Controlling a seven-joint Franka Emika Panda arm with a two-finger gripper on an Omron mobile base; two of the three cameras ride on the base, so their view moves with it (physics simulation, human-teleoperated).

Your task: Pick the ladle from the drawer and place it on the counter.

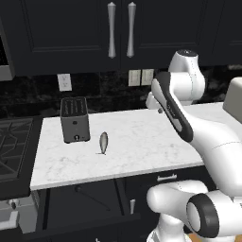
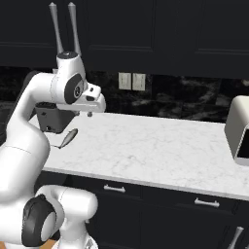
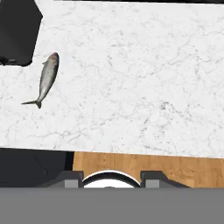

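The wide black drawer (image 1: 71,208) stands pulled out below the counter's front left. In it lies the slim black ladle (image 1: 92,198), its small bowl toward the back left. The white marble counter (image 1: 137,142) spans the middle of both base views. My gripper (image 2: 90,113) hangs above the counter's back part, right of the toaster, pointing down. In the hand view its fingertips (image 3: 74,179) stand wide apart with nothing between them, so it is open. The same view shows the counter (image 3: 131,78) from above, with a dark corner of the drawer (image 3: 30,168) at lower left.
A black toaster (image 1: 74,120) stands at the counter's back left, and a small grey fish (image 1: 103,142) lies just in front of it. A dark stovetop (image 1: 12,142) borders the left. At the right sits a pale appliance (image 2: 238,129). Narrower drawers with silver handles (image 2: 114,188) are below.
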